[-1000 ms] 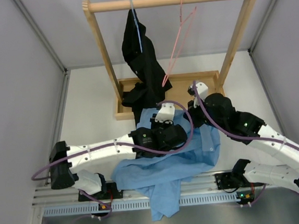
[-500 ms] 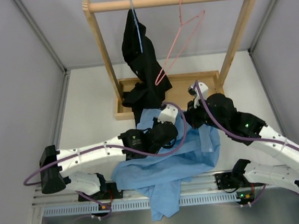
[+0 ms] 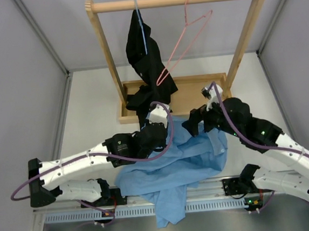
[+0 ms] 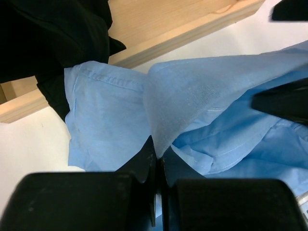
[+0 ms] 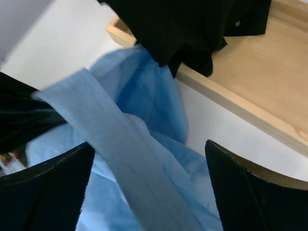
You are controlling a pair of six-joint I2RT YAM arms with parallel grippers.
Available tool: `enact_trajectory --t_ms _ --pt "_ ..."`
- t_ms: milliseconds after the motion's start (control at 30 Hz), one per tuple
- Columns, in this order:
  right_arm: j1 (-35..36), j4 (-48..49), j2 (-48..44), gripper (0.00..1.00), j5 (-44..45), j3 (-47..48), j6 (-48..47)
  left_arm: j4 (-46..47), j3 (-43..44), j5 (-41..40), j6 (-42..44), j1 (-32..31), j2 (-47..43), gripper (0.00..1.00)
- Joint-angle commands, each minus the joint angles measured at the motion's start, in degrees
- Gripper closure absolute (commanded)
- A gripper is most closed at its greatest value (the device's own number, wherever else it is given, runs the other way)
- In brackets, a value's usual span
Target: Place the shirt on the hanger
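The light blue shirt (image 3: 175, 165) lies crumpled on the table in front of the wooden rack, one part hanging over the near edge. My left gripper (image 3: 156, 127) is shut on a fold of the shirt (image 4: 192, 91), which rises taut from its tips (image 4: 159, 154). My right gripper (image 3: 194, 124) stands open just right of it, with a band of shirt cloth (image 5: 130, 163) running between its fingers (image 5: 240, 192) without being pinched. The pink hanger (image 3: 183, 40) hangs tilted from the rack's top bar, apart from both grippers.
A wooden rack (image 3: 174, 0) with a tray base (image 3: 195, 87) stands at the back. A black garment (image 3: 145, 62) hangs from a pale blue hanger (image 3: 142, 27) and drapes onto the tray. Grey walls close in on both sides.
My left gripper has closed on the shirt fold and risen slightly. My right gripper has let go and opened, drawing slightly right. The pink hanger has swung.
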Motion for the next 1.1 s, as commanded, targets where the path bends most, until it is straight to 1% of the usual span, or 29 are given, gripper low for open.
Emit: enact_trajectory --t_ms 0,33,133,233,300,467,633,767,867,1067 --pt "-0.3 4.9 -3.6 0.01 1.6 5.5 2.4 2.1 -2.4 2.7 -0.3 0.4 -2.1 1.0" --pt "-0.3 4.9 -3.3 0.0 6.1 6.8 3.1 3.7 -3.5 3.1 -0.3 0.4 -2.5 1.0" --pt "-0.3 4.2 -0.9 0.0 14.3 12.3 4.6 6.9 -6.1 4.0 -0.5 0.4 -4.4 1.0" --pt "-0.3 4.3 3.7 0.0 19.8 17.5 6.7 12.0 -10.4 3.4 -1.5 0.4 -6.9 1.0" --pt "-0.2 4.6 7.7 0.0 20.9 22.0 7.3 14.7 -12.9 2.8 -2.1 0.4 -8.7 1.0" --pt "-0.3 6.1 14.6 0.0 25.0 30.3 7.5 16.4 -15.1 2.1 -2.4 0.4 -10.1 1.0" --pt "-0.4 6.3 22.1 0.01 31.1 36.6 3.9 16.4 -15.7 3.0 -2.8 0.4 -8.9 1.0" --pt "-0.6 6.3 29.1 0.05 31.8 43.0 1.4 16.3 -15.6 3.2 -3.8 0.4 -6.9 1.0" --pt "-1.1 6.4 32.5 0.07 32.5 46.0 0.3 16.4 -15.7 3.5 -4.2 0.4 -6.2 1.0" --pt "-1.6 7.9 33.9 0.09 31.7 46.2 0.2 16.7 -16.7 3.7 -4.5 0.4 -5.7 1.0"
